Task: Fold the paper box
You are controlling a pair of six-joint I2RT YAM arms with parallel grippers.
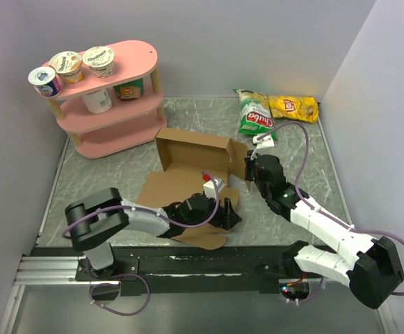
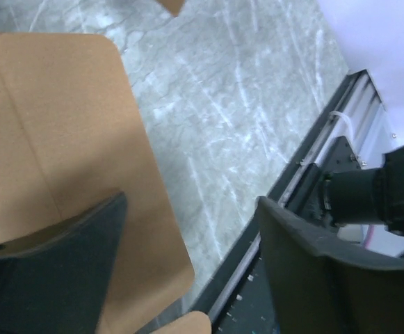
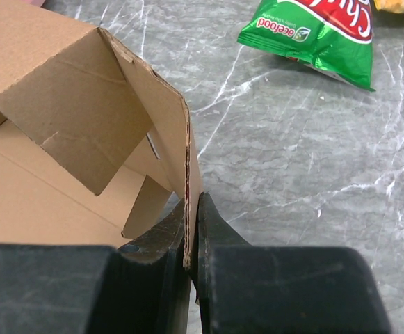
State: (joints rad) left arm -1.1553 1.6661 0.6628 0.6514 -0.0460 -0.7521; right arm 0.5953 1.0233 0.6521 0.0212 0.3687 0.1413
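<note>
Nearest, at 6 o'clock on the grey marbled table top [image 1: 104, 174]: the left gripper [image 1: 219, 212], released, jaws spread wide and clasping nothing. In its wrist view [image 2: 191, 202], one dark finger [image 2: 49, 278] over a flat flap, the other over the table's near edge.

Under and beyond it, about mid-table: the plain brown die-cut cardboard paper box [image 1: 188, 184], half formed, near flaps flat [image 2: 49, 125], far and side walls raised [image 3: 62, 104].

At 3 o'clock of the paper box: the right gripper [image 1: 250, 167], clenched on the upright edge of the side wall, cardboard pinched between both fingers [image 3: 193, 202].

Farther off, at 1 o'clock: a green crinkled chip bag [image 1: 255, 115] lying flat, a little apart from the box [image 3: 320, 35]; just beside it, a yellow chip bag [image 1: 293, 106].

Farthest, at 11 o'clock: a pink three-tier oval shelf [image 1: 111, 104] bearing white yoghurt cups [image 1: 67, 66].
</note>
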